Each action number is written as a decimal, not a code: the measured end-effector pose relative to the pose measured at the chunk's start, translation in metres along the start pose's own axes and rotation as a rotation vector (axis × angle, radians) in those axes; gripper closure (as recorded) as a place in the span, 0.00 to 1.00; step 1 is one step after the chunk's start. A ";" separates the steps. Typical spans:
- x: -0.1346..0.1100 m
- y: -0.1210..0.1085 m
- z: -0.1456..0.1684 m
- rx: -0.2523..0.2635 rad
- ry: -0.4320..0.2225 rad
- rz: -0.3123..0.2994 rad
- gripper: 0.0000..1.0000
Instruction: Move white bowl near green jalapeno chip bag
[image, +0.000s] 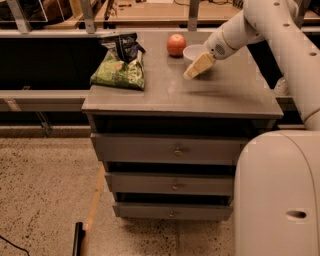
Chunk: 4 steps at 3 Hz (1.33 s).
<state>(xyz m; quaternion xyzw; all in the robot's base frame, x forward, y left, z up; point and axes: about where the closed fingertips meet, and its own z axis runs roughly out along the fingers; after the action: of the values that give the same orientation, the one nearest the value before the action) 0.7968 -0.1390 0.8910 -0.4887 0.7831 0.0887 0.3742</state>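
Note:
The white bowl (193, 52) stands upright at the back of the grey cabinet top (220, 95), just right of a red-orange apple (176, 44). My gripper (199, 66) reaches in from the right and hangs over the bowl's front rim, covering part of it; I cannot tell whether it touches the bowl. The green jalapeno chip bag (120, 69), light green with a dark top, lies at the left edge of the cabinet top, well apart from the bowl.
The cabinet has several drawers (175, 149) below its top. My white arm (280, 30) crosses the right side and my base (277, 195) fills the lower right. A dark rail and shelving run behind the cabinet. Speckled floor lies to the left.

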 end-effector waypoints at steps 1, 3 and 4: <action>0.011 0.001 0.020 -0.020 0.044 0.003 0.39; -0.011 -0.003 0.005 0.031 -0.018 -0.076 0.93; -0.049 0.026 -0.002 -0.017 -0.105 -0.184 1.00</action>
<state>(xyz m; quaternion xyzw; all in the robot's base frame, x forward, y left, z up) 0.7855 -0.0928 0.9196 -0.5565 0.7135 0.0862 0.4169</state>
